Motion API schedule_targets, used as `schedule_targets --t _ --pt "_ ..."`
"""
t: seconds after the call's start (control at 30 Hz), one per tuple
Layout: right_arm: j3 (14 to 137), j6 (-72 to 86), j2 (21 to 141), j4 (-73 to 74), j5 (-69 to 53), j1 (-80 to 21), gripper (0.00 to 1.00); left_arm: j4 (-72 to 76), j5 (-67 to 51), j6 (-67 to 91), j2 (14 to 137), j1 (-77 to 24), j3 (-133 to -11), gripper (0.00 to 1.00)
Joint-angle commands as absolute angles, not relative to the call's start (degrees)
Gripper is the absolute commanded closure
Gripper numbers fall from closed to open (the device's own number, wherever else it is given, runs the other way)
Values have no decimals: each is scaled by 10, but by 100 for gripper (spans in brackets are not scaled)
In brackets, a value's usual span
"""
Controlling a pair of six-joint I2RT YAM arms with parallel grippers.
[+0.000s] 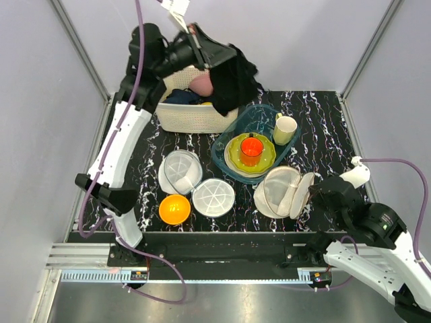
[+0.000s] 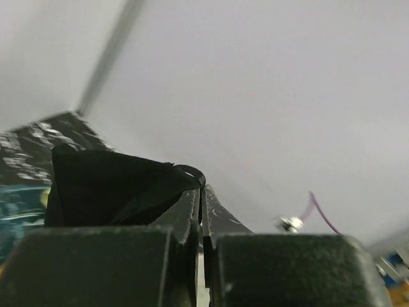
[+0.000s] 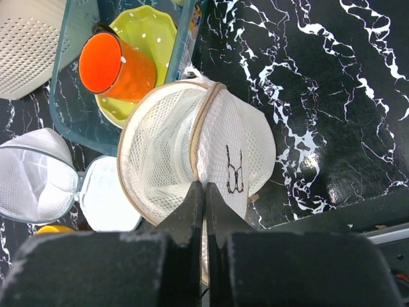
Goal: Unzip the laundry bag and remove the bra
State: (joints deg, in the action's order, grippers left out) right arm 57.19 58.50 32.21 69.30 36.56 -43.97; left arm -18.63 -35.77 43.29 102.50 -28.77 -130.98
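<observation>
The laundry bag lies open at the front right, its two cream mesh halves apart; in the right wrist view the laundry bag looks empty, with its black logo on the outer half. My right gripper is shut on the raised half's edge, also seen in the right wrist view. My left gripper is raised high at the back and is shut on the dark bra, which hangs over the basket. In the left wrist view the bra drapes left of the closed gripper.
A white perforated basket with a pink item stands at the back. A teal tray holds a green plate, an orange cup and a cream mug. Another open white mesh bag and an orange bowl sit front left.
</observation>
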Motion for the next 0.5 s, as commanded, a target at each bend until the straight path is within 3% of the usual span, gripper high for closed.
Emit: schedule_targets --t 0.0,0.33,0.4,0.43,0.47 --pt "605 582 335 691 388 -438 100 -193 -329 443 1077 -210 -1341 100" --pt "625 567 343 683 404 -438 100 -174 -214 418 1184 -90 -1283 100" --pt "639 572 335 695 410 -437 100 -192 -202 415 1194 -79 -1277 81" --pt "645 572 333 702 419 -437 100 -195 -195 415 1195 -76 -1268 54" --pt "659 574 330 707 424 -437 100 -194 -195 414 1193 -75 -1262 45"
